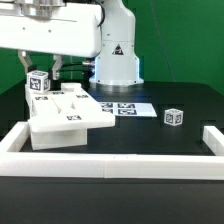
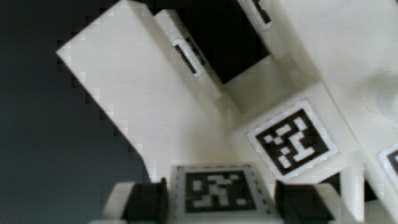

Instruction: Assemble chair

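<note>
White chair [image 1: 62,118] parts sit on the black tabletop [image 1: 140,140] at the exterior view's left, near the front rail. The jaws [image 1: 42,76] pinch a tagged block [image 1: 39,84] above them, likely to fit it on.

Wrist view: jaws nearly closed, squeezing that block.

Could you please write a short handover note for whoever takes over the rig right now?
Gripper: shut on a tagged white block, at the exterior view's left.
Chair parts: the held block sits on the flat white panel assembly near the front rail. A small tagged cube lies loose at the exterior view's right. The marker board sits in front of the robot base.
Done: some parts appear joined to the panel.
Left: finish seating the held block and fit the loose cube; whether other parts are missing cannot be told.
</note>
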You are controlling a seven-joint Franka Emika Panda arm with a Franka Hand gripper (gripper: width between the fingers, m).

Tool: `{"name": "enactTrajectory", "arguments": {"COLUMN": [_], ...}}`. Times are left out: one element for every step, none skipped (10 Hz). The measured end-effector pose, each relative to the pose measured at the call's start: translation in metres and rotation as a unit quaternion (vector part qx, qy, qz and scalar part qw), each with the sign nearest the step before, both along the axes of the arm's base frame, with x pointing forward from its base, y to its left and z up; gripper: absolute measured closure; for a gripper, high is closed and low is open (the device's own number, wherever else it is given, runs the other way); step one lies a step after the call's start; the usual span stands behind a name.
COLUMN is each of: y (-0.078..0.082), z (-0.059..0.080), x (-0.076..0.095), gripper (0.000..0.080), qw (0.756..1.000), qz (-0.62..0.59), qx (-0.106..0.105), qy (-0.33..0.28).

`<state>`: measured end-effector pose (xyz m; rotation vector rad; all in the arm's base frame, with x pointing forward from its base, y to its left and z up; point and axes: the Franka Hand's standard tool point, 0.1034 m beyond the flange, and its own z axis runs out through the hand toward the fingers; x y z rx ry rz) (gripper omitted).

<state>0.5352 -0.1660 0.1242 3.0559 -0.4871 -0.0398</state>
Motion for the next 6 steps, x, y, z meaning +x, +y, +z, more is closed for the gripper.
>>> {"name": "enactTrajectory", "arguments": {"y": [0.0001,0.0002,0.0003,0.0001,-0.0001,-0.0009], "z": [-0.0001,-0.0002,-0.0002,-0.0002,-0.0001,0.0006], "x": [0.0000,0.0000,0.0000,-0.0001,0.0003,0.0023], "gripper": [0.0514,0.0514,0.0514,0.0450,0.0450,0.0251], "qw": [0.998,0.995,0.993,0.994,0.996,0.997], "qz": [-0.069,-0.102,-0.117,-0.108,-0.094,-0.077], "qx": [-0.001,-0.002,-0.003,-0.003,-0.004,-0.006], "qy": [-0.003,-0.005,-0.005,-0.004,-0.005,-0.009]}}
